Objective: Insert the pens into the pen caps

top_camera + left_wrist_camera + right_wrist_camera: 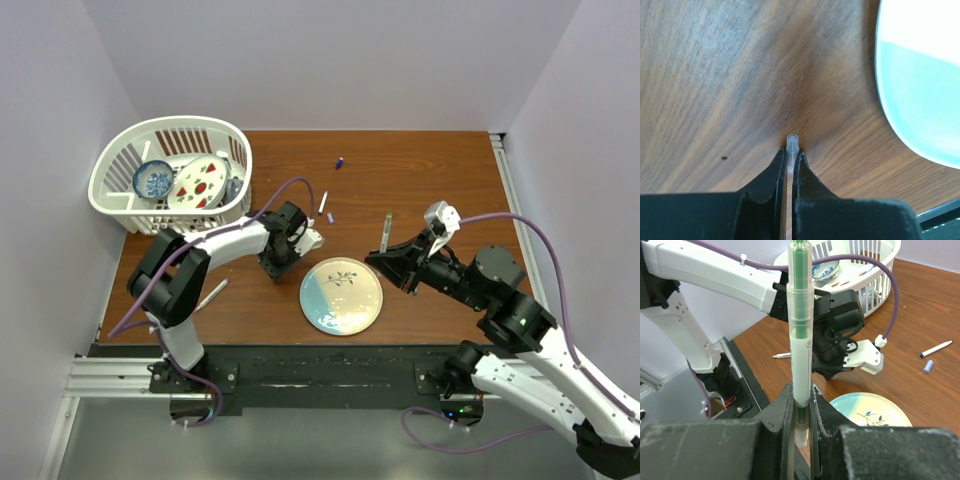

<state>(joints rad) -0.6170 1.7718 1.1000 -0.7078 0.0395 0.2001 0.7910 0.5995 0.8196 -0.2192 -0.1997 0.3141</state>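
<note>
Right jaws nearly shut, clamped on white-bodied pen with green ink core (801, 340), which stands upright between them. Left jaws closed tight on small translucent pen cap (792, 144), its end poking out past them over brown wooden worktop (715, 75), near round pale blue-and-cream plate (920, 75). Small blue cap (330, 216) lies just beside loose white pen (323, 203) mid-worktop. Dark blue cap (340, 162) sits farther back. Thin grey pen (386, 232) lies near left arm.
</note>
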